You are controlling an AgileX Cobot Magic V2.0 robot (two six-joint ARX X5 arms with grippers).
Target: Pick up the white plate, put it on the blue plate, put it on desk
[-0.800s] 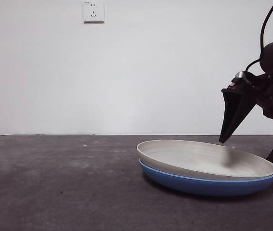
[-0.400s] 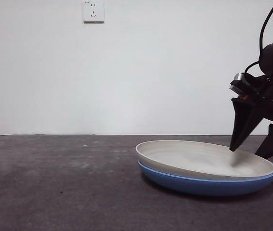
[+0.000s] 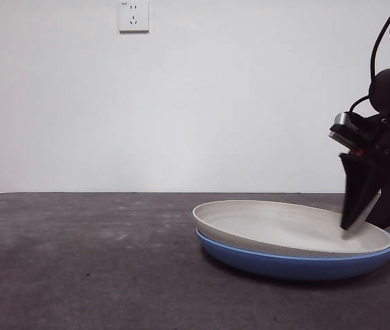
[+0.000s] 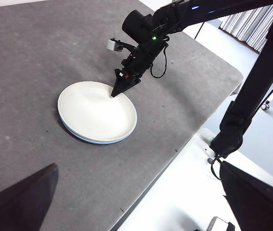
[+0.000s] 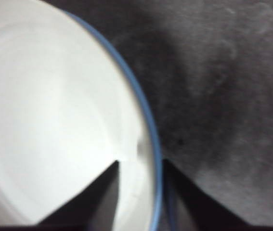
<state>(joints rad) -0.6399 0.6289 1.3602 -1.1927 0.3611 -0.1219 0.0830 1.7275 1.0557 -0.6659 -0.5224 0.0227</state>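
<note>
A plain white wall with a socket (image 3: 133, 16) at the upper left of the front view stands behind the dark desk (image 3: 78, 261), which fills the lower half of that frame. Right of centre, low in the frame, the blue plate (image 3: 284, 265) rests on the desk with the white plate (image 3: 284, 227) nested in it, only the blue rim and underside showing below the white one. Nothing else lies in the plates.

At the right edge the right gripper (image 3: 361, 221) reaches down steeply from a dark, cabled arm, its tips at the plates' right rim. In its wrist view the jaws are parted and straddle the rim, one over the white plate's inside, the other outside the blue edge; whether they touch is hard to tell, as that view is blurred.

The left gripper (image 4: 141, 202) hangs high above the desk, jaws spread wide and empty, cut off at the frame's lower corners.
</note>
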